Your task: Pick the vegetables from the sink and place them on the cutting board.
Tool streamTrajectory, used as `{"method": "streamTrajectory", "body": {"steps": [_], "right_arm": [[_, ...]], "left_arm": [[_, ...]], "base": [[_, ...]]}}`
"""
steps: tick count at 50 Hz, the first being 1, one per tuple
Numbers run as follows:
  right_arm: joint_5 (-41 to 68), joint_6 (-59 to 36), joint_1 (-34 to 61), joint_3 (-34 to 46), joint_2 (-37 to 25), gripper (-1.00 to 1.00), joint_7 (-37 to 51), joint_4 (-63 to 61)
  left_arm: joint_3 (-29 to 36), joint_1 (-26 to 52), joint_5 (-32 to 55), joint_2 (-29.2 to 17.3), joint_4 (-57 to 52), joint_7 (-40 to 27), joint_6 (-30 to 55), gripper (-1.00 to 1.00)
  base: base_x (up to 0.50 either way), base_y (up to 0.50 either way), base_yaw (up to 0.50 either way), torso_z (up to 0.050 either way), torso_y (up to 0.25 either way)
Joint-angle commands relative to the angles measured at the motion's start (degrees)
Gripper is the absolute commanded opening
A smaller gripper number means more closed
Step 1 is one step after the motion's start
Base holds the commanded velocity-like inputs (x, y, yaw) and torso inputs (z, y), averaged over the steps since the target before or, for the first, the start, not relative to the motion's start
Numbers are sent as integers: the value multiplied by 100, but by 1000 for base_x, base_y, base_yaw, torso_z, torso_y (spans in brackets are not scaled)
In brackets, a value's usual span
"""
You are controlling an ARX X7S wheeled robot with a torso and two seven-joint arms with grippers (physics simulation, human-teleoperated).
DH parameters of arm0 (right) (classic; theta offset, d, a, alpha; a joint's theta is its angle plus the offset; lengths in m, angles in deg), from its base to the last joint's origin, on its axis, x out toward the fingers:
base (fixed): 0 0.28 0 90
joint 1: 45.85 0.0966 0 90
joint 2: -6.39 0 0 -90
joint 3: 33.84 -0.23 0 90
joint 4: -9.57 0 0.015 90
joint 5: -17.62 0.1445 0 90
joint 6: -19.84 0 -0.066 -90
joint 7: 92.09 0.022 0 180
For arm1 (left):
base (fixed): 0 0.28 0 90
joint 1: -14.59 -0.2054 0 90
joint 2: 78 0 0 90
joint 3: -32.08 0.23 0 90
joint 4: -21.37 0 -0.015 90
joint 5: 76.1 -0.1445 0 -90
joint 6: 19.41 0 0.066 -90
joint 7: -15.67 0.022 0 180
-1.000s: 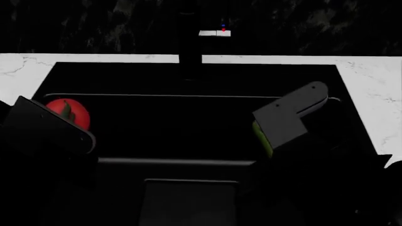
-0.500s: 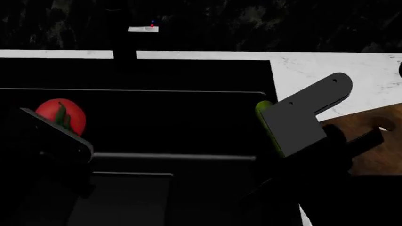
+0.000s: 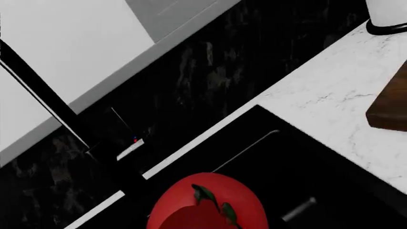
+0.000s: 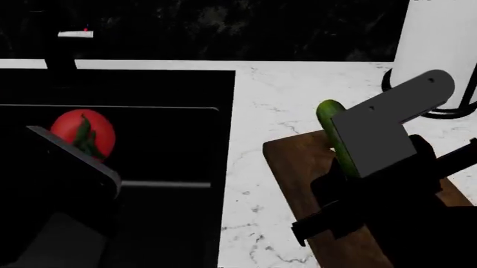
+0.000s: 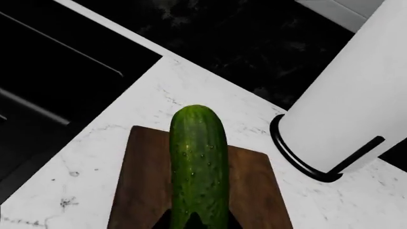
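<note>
Right jaws: clamped on the cucumber [image 5: 198, 164], which stood out past the right gripper [image 4: 344, 146] and hung above the cutting board [image 5: 140, 191], seemingly not yet touching it.
Left jaws: closed around the tomato [image 4: 82, 134], which sat against the left gripper [image 4: 75, 159] over the black sink [image 4: 171, 89]; the left wrist view showed the fruit close up, green stem toward the lens.
Cucumber position: over the board's end nearest the paper-towel roll [image 4: 439, 50], lined up roughly with the board's length in the right wrist view.
Tomato position: apparently lifted within the basin's outline, with the marble countertop [image 4: 283, 95] between it and the board.
Board: dark brown wood, bare wherever the pictures showed it; much of it hidden under the right arm in the head view.
Done so far: by the look of it, both of the 2 vegetables were gripped and off the sink floor, 1 in each hand.
Left to do: 0 of 2 rested on the board; the cucumber appeared to need lowering and release, the tomato a carry across the countertop and then the same.
Stage: judged roughly halfway, with the cucumber nearer to placement.
</note>
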State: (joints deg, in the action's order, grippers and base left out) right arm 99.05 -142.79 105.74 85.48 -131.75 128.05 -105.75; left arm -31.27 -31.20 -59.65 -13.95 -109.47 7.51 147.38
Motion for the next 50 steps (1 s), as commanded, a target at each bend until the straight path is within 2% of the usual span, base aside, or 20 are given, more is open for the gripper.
{"method": "streamTrajectory", "body": {"steps": [1,28,33,39,40,41,46,50], "right_arm": [[54,30,-15,-97,-88,-100,45,-54],[-81,327,-215,-90,-131,-100,-147,-97],[-40,419,-247,-159,-173,-100,-157,-181],[147,332,-111,-151,-117,-100,-16,-338],[124,237,-44,-74,-90,-100,22,-376],[100,155,10,2,-55,-100,61,-431],[397,126,91,-64,-18,-100,259,-331],[473,127,96,-67,-6,-100,350,-274]], "left_arm": [[-73,139,138,99,-291,-74,233,-100],[-65,434,287,308,-397,-82,506,-100],[-282,530,437,496,-449,18,609,-100],[-1067,781,883,1043,-207,400,1056,-100],[-1009,823,833,1053,-122,318,1099,-100],[-1130,953,935,1190,2,362,1269,-100],[-1288,1148,1547,1293,374,149,1308,-100],[-1586,1350,3124,1241,877,-702,1312,-100]], "base": [[0,-500,0,0,0],[0,-500,0,0,1],[9,-340,0,0,0],[0,0,0,0,0],[0,0,0,0,0],[0,0,0,0,0],[0,0,0,0,0],[0,0,0,0,0]]}}
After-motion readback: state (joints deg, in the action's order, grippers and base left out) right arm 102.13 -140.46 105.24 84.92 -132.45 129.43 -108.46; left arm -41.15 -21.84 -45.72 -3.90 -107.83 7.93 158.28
